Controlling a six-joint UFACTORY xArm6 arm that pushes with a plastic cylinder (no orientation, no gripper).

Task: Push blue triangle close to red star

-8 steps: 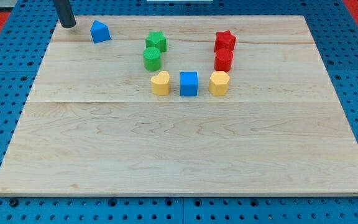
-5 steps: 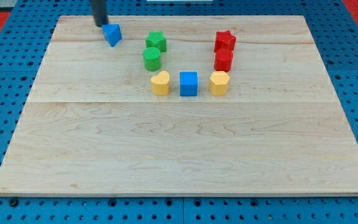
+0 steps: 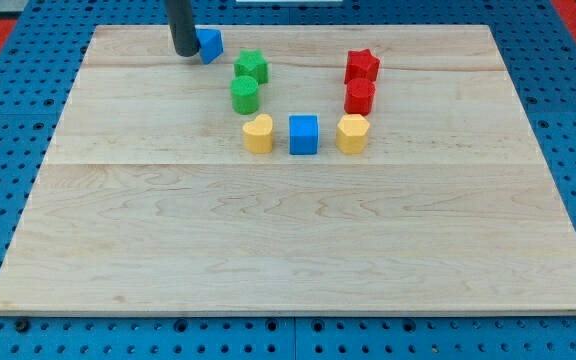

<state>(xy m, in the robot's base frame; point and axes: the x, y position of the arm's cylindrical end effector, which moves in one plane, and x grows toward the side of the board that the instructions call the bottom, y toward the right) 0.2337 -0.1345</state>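
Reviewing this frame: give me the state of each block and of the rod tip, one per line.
my tip: on the board, against the blue triangle's left side
blue triangle: near the top edge, touching my tip
green star: apart from the triangle
red star: untouched, far right of the triangle

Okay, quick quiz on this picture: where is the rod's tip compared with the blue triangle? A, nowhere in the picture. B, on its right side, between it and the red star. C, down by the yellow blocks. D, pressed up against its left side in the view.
D: my tip sits right against the view's left side of the blue triangle, near the view's top, with the red star far off to the view's right.
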